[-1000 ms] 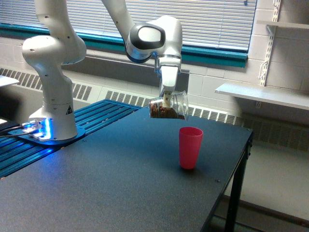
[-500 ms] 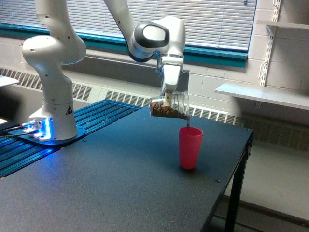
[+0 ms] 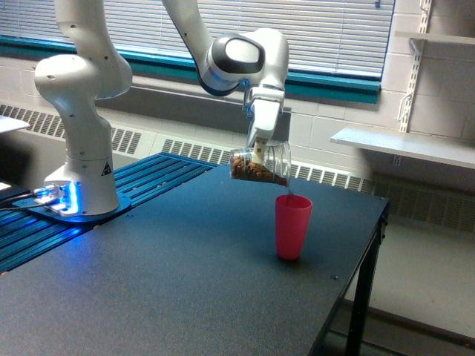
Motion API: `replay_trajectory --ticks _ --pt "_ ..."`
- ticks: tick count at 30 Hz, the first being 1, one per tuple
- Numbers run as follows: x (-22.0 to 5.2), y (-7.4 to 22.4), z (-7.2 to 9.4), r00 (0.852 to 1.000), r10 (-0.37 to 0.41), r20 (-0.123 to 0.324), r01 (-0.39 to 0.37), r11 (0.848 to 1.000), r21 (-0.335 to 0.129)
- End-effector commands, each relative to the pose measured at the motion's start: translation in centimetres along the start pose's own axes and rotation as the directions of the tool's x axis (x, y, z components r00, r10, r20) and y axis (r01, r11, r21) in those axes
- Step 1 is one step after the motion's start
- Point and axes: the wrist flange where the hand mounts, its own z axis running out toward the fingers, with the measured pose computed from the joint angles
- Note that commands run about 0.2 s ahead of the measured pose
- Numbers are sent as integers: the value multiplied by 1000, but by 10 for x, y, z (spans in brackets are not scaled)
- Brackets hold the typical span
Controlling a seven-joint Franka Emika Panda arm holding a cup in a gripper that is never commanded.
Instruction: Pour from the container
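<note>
Clear plastic container (image 3: 260,165) hangs tipped on its side above the dark bench (image 3: 171,282), mouth toward the exterior view's right, brown granules heaped along its lower wall. Tool (image 3: 257,153) pinches it from above. Mouth sits just over the pink cup (image 3: 293,226) — a thin brown trickle falls from the lip toward that cup's rim.

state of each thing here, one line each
clear cup: held in the air, tipped on its side, mouth toward the exterior view's right, brown granules inside, a thin stream leaving its lip
pink cup: upright on the table, open top, under the stream
gripper: shut on the clear cup
table: dark top, no spill seen
blinds: lowered
</note>
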Motion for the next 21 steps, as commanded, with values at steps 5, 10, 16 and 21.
replay_trajectory --ticks 5,10,16,21 --pt "7 -8 -9 1000 -16 -21 15 1000 -28" --pt "8 -10 -10 999 -35 -25 34 999 -42" --pt "7 -10 -9 999 -46 -21 45 998 -53" --pt "6 -10 -10 998 -58 -21 57 996 -70"
